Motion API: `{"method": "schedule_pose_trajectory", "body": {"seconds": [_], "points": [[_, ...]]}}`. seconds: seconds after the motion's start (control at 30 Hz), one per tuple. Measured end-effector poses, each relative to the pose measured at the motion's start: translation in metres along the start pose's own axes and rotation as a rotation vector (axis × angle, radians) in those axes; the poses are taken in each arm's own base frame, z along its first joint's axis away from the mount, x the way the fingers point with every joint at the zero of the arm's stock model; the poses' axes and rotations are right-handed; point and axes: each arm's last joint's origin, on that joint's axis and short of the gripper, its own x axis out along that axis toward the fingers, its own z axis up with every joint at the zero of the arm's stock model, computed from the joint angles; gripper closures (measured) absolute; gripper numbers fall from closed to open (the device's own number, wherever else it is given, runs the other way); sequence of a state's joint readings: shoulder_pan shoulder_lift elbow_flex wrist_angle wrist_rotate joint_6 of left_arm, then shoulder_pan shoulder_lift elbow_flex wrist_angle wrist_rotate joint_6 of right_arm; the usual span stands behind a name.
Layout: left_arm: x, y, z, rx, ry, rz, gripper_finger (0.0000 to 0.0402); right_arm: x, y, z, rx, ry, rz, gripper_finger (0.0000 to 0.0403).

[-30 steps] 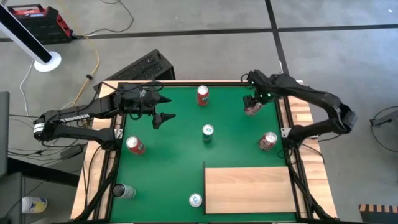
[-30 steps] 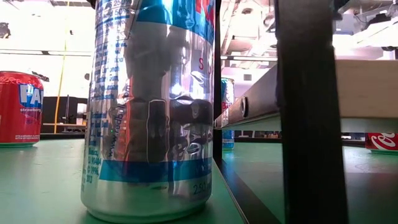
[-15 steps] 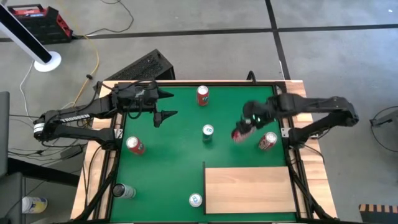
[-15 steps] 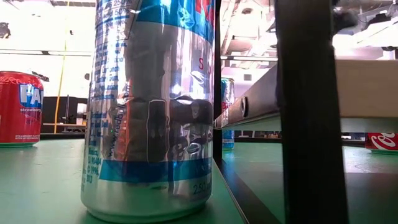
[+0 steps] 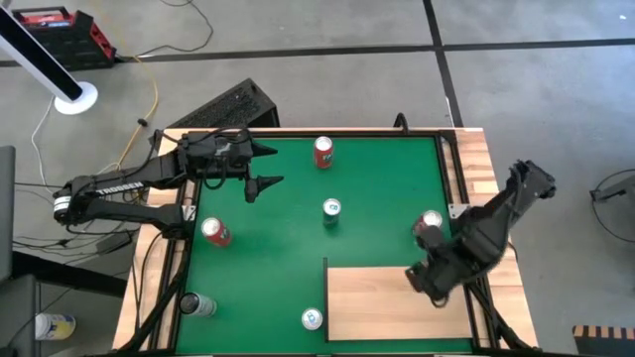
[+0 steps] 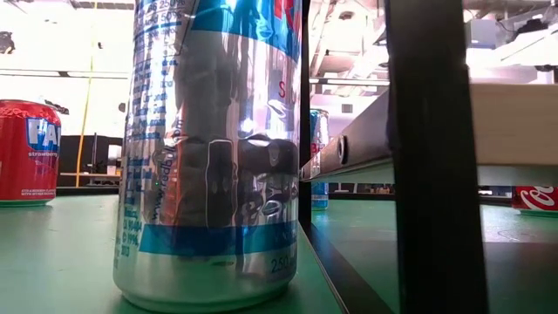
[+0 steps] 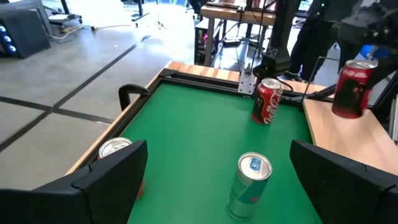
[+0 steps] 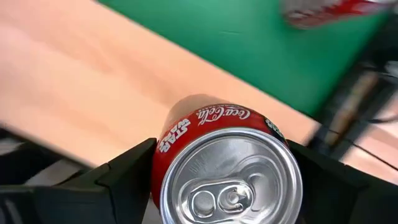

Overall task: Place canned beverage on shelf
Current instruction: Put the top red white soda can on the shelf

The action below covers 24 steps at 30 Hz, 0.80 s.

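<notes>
- Two dark arms work over your green mat (image 5: 298,228); the flat rectangular pale-wood shelf (image 5: 377,302) fills its near right corner.
- Your right gripper (image 8: 217,186) hangs over the shelf's right part, jaws pinching a red cola can (image 8: 224,168) on both sides, its silver top facing the wrist camera.
- From the left wrist, you see that held red can (image 7: 353,87) upright above the pale wood.
- Your left gripper (image 5: 266,169) waits over the mat's far left part, jaws spread wide and holding nothing.
- Loose on the mat: a red can (image 5: 323,152) at the far edge, a silver-blue can (image 5: 331,211) mid-mat, a red can (image 5: 214,232) at the left, another red can (image 5: 429,223) just beyond the shelf, and a slim silver can (image 5: 312,319) beside the shelf's left edge.
</notes>
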<state>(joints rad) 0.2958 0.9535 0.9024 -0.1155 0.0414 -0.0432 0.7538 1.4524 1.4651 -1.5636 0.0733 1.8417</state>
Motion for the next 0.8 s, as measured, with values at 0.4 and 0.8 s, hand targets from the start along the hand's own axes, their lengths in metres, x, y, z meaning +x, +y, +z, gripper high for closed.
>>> {"method": "schedule_pose_trajectory", "body": {"seconds": [0.4, 0.8], "points": [[0.000, 0.000, 0.000, -0.018, -0.002, -0.004, 0.0022, 0.019, 0.005, -0.071, 0.066, 0.035, 0.007, 0.0063], [0.005, 0.001, -0.003, -0.128, 0.012, 0.037, 0.0022, 0.049, 0.010, -0.120, -0.053, 0.044, -0.076, 0.0064]]}}
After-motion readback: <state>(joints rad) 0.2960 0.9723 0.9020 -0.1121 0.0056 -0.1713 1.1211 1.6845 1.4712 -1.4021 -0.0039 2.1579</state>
